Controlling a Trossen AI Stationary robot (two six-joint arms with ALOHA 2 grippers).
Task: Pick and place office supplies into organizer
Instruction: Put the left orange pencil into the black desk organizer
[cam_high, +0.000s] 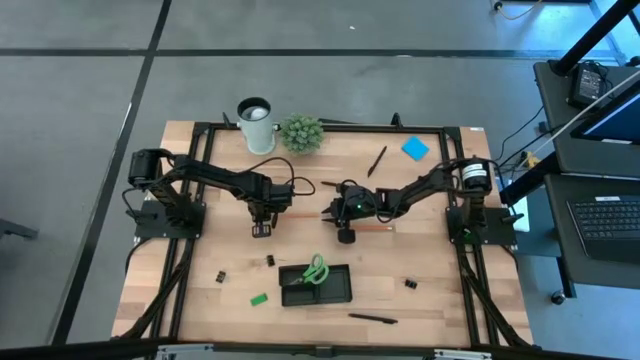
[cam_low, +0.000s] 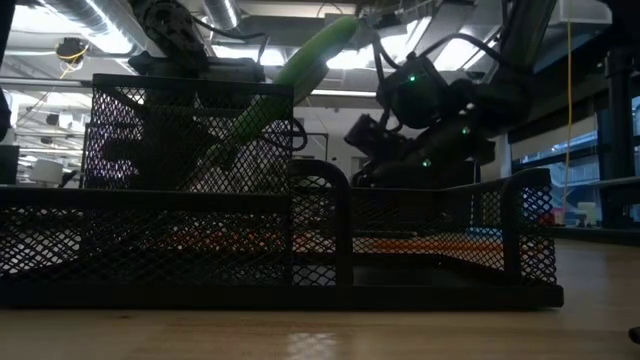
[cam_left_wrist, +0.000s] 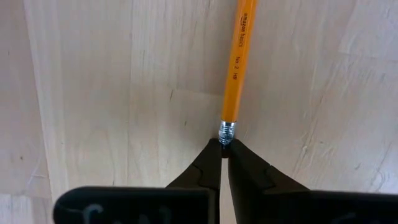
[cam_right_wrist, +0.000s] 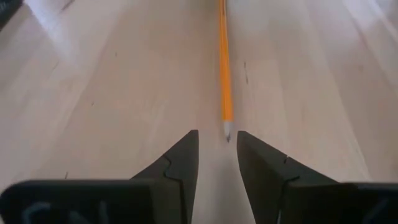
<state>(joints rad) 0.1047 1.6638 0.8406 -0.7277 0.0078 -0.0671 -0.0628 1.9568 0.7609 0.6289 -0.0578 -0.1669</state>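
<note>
An orange pencil (cam_left_wrist: 239, 56) lies flat on the wooden table. My left gripper (cam_left_wrist: 224, 144), at the table's middle left (cam_high: 262, 229), points down, shut at the pencil's eraser end. My right gripper (cam_right_wrist: 217, 134) reaches in from the right (cam_high: 327, 213), slanting down and open. Its fingers stand either side of and just short of the sharpened tip (cam_right_wrist: 227, 132) of an orange pencil (cam_right_wrist: 224, 74) without touching it. This is the same pencil. The black mesh organizer (cam_high: 340, 290) stands near the front edge. Green-handled scissors (cam_high: 318, 268) lean in it. My left gripper meets the pencil at its eraser end, just past the metal ferrule (cam_left_wrist: 227, 132), coming from above with the fingers pointing down. The shut fingertips (cam_left_wrist: 208, 158) cover the eraser, so pinched or pressed cannot be told. The pencil lies flat on the table, stretching away from the tips.
On the table lie a green eraser (cam_high: 259, 298), binder clips (cam_high: 218, 274) (cam_high: 270, 260) (cam_high: 410, 283), a black pen (cam_high: 372, 318) at the front, another pen (cam_high: 377, 160), a blue sticky pad (cam_high: 415, 148) and another pencil (cam_high: 375, 228). A white cup (cam_high: 256, 122) and a plant (cam_high: 301, 132) stand at the far edge.
</note>
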